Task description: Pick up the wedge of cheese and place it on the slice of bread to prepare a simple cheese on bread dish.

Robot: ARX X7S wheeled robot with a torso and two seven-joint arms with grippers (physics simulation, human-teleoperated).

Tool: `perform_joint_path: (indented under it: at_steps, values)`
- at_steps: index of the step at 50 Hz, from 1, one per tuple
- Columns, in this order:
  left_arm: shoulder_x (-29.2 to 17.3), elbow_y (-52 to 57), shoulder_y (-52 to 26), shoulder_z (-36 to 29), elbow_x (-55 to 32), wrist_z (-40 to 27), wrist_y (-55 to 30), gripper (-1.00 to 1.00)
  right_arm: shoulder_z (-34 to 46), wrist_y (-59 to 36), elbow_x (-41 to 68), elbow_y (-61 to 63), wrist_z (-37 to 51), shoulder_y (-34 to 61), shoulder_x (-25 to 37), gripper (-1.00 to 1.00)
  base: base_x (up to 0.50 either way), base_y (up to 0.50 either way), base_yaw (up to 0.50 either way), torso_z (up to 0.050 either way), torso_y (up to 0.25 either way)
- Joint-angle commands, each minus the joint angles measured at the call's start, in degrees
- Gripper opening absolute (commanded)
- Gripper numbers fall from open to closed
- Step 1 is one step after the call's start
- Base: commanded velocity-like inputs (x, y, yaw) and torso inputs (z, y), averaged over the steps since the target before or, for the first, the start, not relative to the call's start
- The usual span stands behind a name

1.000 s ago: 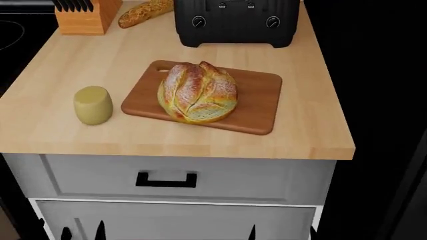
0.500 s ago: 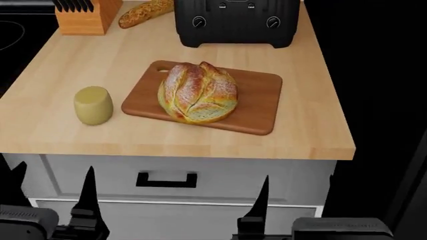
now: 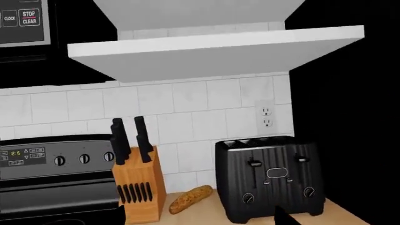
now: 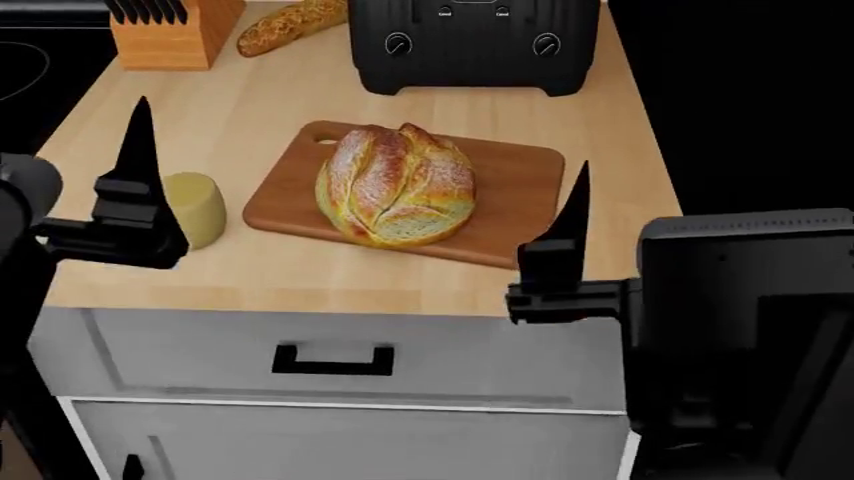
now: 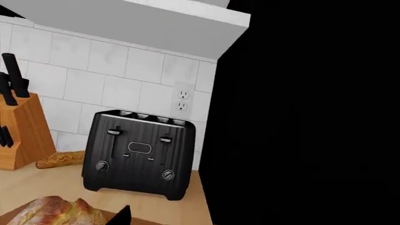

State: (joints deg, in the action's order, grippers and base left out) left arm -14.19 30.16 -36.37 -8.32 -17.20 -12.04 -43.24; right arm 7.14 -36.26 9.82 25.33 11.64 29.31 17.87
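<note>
The wedge of cheese (image 4: 203, 207), a small pale yellow barrel-like block, stands on the counter left of the cutting board; my left gripper partly covers it. The slice of bread (image 4: 396, 185), a large round floured loaf, sits on the wooden cutting board (image 4: 521, 195); its edge shows in the right wrist view (image 5: 53, 212). My left gripper (image 4: 80, 170) is open and empty, raised in front of the cheese; its fingertips (image 3: 282, 216) stand wide apart. My right gripper (image 4: 627, 225) is open and empty, raised at the board's front right corner; one fingertip (image 5: 122, 216) shows.
A black toaster (image 4: 474, 40) stands behind the board. A knife block (image 4: 167, 30) and a speckled baguette (image 4: 287, 25) are at the back left. A stove (image 3: 56, 173) adjoins the counter's left side. A drawer handle (image 4: 332, 358) is below the front edge.
Both arms have risen from below the counter's front edge to counter height. The left gripper now partly covers the cheese. Cheese, loaf and board have not moved.
</note>
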Motion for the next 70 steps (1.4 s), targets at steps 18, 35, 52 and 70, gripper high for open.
perform_joint_path:
  at_steps: [18,35,52,70]
  values:
    - [1.5,-4.0,-21.6,-0.6,-2.1,-1.1,-10.8,1.0,4.4,-9.2,0.3,-7.2,-3.8,24.3,1.1,1.0,0.0,0.0,0.0,0.0,0.0]
    - [1.5,-3.1,-21.7,0.5,-3.3,-1.7,-11.2,1.0,6.4,-7.7,-0.4,-15.4,-4.6,33.1,-0.8,1.0,0.0,0.0,0.0,0.0,0.0]
    - [1.5,-2.0,-21.3,1.6,-4.5,-2.4,-11.4,1.0,8.4,-5.6,-1.5,-21.7,-4.9,37.0,-1.5,1.0,0.0,0.0,0.0,0.0,0.0]
    - [1.5,-1.9,-23.0,1.5,-4.8,-3.4,-12.2,1.0,8.5,-5.6,-1.0,-21.1,-4.9,36.2,-1.2,1.0,0.0,0.0,0.0,0.0,0.0]
